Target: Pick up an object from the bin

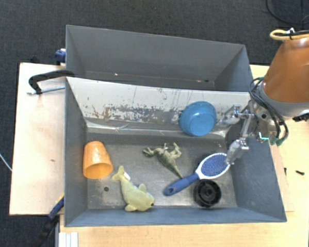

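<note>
Six loose items across bin [75, 142]; gripper [236, 149] low by right wall, just beside blue brush [195, 177] head, probably lining up a grasp; spread or pressed together unclear.

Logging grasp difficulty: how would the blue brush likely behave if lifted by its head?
The blue brush looks like rigid plastic, so it is probably stiff. Its long handle juts from the oval head, so gripped there it may tilt. The bristled face could give the tool an uneven grip.
</note>
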You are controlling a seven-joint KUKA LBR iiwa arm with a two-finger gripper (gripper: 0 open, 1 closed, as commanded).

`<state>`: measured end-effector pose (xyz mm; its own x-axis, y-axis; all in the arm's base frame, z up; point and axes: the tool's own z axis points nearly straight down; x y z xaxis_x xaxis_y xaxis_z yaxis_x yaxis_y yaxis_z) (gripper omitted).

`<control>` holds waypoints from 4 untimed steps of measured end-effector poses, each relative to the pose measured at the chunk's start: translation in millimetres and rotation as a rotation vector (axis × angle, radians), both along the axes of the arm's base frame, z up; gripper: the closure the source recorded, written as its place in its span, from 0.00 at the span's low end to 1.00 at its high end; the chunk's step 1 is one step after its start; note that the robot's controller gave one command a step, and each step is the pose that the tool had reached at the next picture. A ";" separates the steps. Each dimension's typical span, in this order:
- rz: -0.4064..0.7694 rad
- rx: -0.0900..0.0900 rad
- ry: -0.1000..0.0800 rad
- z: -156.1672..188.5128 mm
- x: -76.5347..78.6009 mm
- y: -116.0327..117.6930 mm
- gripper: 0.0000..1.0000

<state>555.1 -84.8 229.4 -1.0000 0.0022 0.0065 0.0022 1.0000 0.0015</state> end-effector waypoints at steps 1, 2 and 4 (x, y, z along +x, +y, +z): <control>0.211 0.003 0.000 -103.5 -43.7 49.0 0.00; 0.389 0.003 -0.005 -153.8 -51.4 38.7 0.00; 0.441 -0.004 -0.020 4.4 -54.7 13.7 1.00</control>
